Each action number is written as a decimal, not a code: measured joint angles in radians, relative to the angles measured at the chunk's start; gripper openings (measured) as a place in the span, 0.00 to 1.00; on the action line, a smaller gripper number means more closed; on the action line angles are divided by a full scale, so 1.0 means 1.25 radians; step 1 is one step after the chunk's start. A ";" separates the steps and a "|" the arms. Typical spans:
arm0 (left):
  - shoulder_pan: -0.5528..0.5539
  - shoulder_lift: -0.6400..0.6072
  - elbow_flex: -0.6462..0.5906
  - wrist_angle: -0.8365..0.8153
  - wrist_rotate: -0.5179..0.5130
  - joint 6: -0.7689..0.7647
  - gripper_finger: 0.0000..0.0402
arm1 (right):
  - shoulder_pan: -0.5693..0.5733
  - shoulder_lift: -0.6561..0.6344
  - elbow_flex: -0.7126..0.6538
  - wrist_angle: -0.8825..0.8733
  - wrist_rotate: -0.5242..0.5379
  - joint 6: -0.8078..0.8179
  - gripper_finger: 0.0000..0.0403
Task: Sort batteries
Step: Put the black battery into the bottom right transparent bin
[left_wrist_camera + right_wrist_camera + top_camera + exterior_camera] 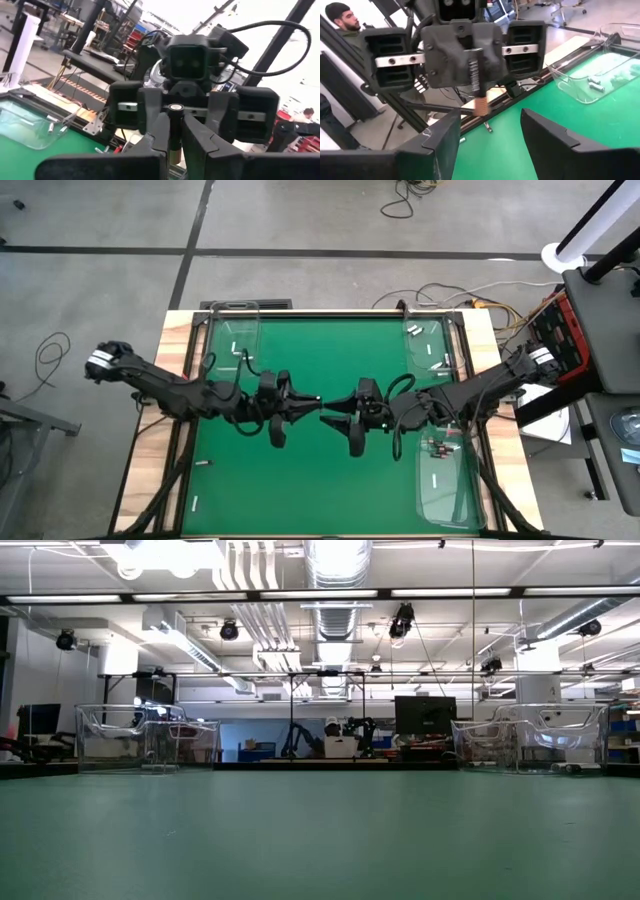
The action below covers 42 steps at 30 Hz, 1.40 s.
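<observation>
Above the middle of the green mat (300,480) my two grippers face each other. My left gripper (308,400) (175,137) is shut on one dark battery (476,80) (174,127), which has a silver top end and a copper-coloured lower end. My right gripper (335,418) (490,130) stands open just short of it, its fingers apart and touching nothing. Other batteries lie on the mat at the near left, and more lie in the clear trays. The low view shows neither gripper. My left gripper pinches the battery's dark body (174,142) between its two fingers. The fingers reach in about level from the table's left and lie across the battery. It stands roughly upright, silver end (175,106) up and copper end (480,107) hanging below the fingers, lifted clear of the mat.
Clear plastic trays stand at the far left (235,330), far right (430,345) and near right (445,485) of the mat. A wooden border (175,340) frames the table. Cables trail off the far right corner. A person (342,17) sits beyond the table.
</observation>
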State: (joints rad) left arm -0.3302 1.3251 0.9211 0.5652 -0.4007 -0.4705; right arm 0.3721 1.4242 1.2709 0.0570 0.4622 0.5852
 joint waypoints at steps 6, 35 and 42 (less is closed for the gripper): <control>0.001 0.046 0.000 0.051 0.023 -0.044 0.03 | -0.004 0.000 0.000 0.000 -0.001 -0.002 0.35; 0.003 -0.031 0.001 -0.120 0.084 -0.016 0.25 | -0.003 -0.024 0.000 -0.032 -0.063 0.092 0.06; -0.027 -0.237 0.001 -0.618 0.126 0.040 0.37 | 0.125 -0.103 0.001 -0.492 -0.069 0.448 0.06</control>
State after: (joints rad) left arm -0.3640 1.0287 0.9222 -0.2074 -0.2432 -0.4202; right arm 0.5289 1.2960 1.2726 -0.5583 0.3762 1.1454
